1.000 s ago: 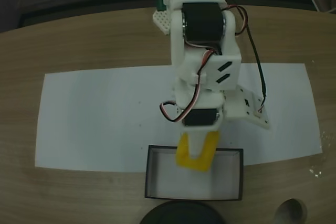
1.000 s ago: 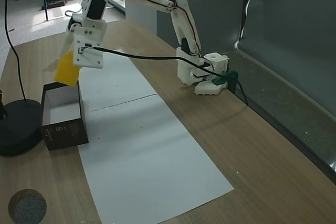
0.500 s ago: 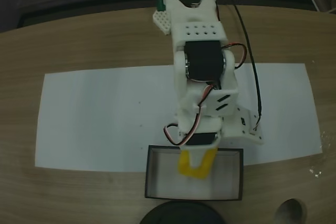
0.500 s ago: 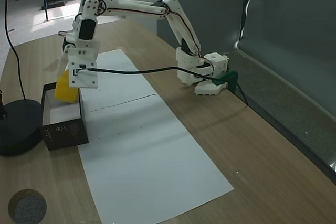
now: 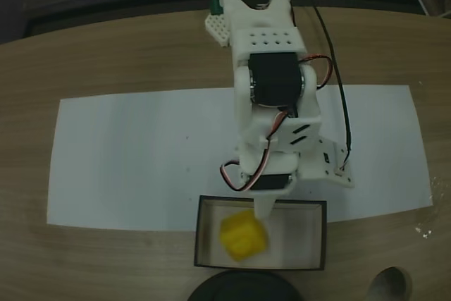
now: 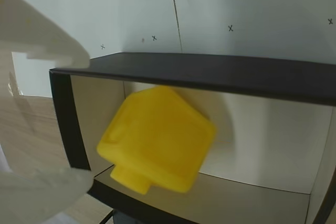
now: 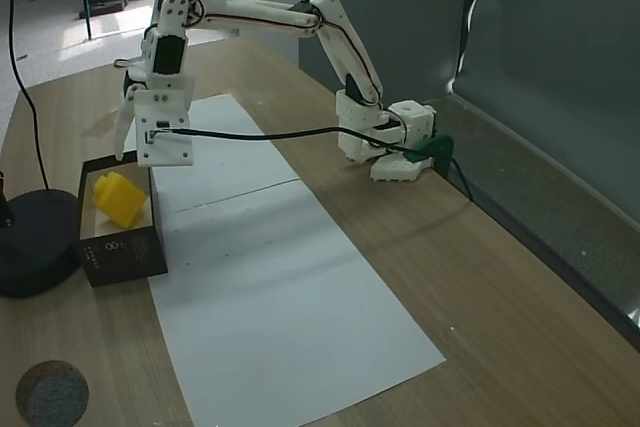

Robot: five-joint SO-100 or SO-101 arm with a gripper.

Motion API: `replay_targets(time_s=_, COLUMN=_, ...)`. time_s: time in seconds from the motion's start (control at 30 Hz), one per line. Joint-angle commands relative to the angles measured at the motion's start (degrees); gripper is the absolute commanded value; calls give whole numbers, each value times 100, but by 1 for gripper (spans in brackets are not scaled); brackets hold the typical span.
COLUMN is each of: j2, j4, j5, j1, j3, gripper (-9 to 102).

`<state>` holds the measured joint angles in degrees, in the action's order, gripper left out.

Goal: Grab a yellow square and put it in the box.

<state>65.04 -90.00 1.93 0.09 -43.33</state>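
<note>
I see the square [image 5: 243, 237] lying tilted in the box [image 5: 315, 239]; my gripper [image 7: 133, 137] above looks spread wide, empty.

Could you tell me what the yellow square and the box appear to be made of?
The yellow square looks like molded plastic: uniform bright color, smooth matte faces, rounded edges. The box appears to be thin cardboard: flat, sharp-folded black walls with a plain white inside. Neither can be confirmed from looks alone.

One fixed camera looks straight down on the desk [image 5: 106, 68]; another views it obliquely from a corner; the wrist camera looks closely into the box [image 6: 210, 74], seen by all three.
</note>
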Motion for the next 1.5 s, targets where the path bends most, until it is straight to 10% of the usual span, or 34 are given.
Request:
replay_targets(time_s=0.0, j2=949, j4=-299, j5=26, j1=-132, j3=396, gripper=5)
replay_targets(time_s=0.43, j2=5651, j4=-844, j5=202, j1=-1406, j3=-2188, gripper=0)
replay_targets(time_s=0.87, j2=10081, j4=1081, j5=-352, j1=-457, j3=-7743, gripper=0)
replay_targets(time_s=1.47, j2=12946, j4=2013, j5=-624, j1=-132, j3=-10415, gripper=0)
